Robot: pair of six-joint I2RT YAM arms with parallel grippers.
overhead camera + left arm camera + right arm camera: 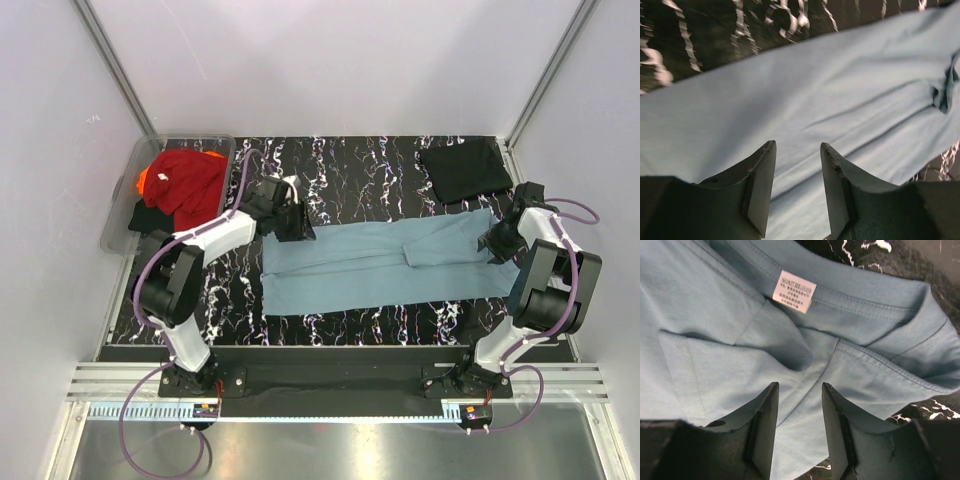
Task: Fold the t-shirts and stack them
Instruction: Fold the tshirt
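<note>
A dusty teal-blue t-shirt (pixel 380 265) lies folded into a long band across the black marbled table (pixel 370 170). My left gripper (pixel 290 228) hovers over its left end, jaws open with only fabric (pixel 790 100) below them and nothing between the fingers (pixel 762 180). My right gripper (pixel 497 243) is over the shirt's right end, at the collar with its white label (pixel 794 291); it (pixel 799 386) stands open and empty above the cloth. A folded black t-shirt (pixel 465 170) rests at the back right.
A clear plastic tub (pixel 122 215) at the back left holds a red shirt (pixel 190 180), an orange one (pixel 146 180) and a black one (pixel 150 216). White walls and metal posts close in the table on three sides.
</note>
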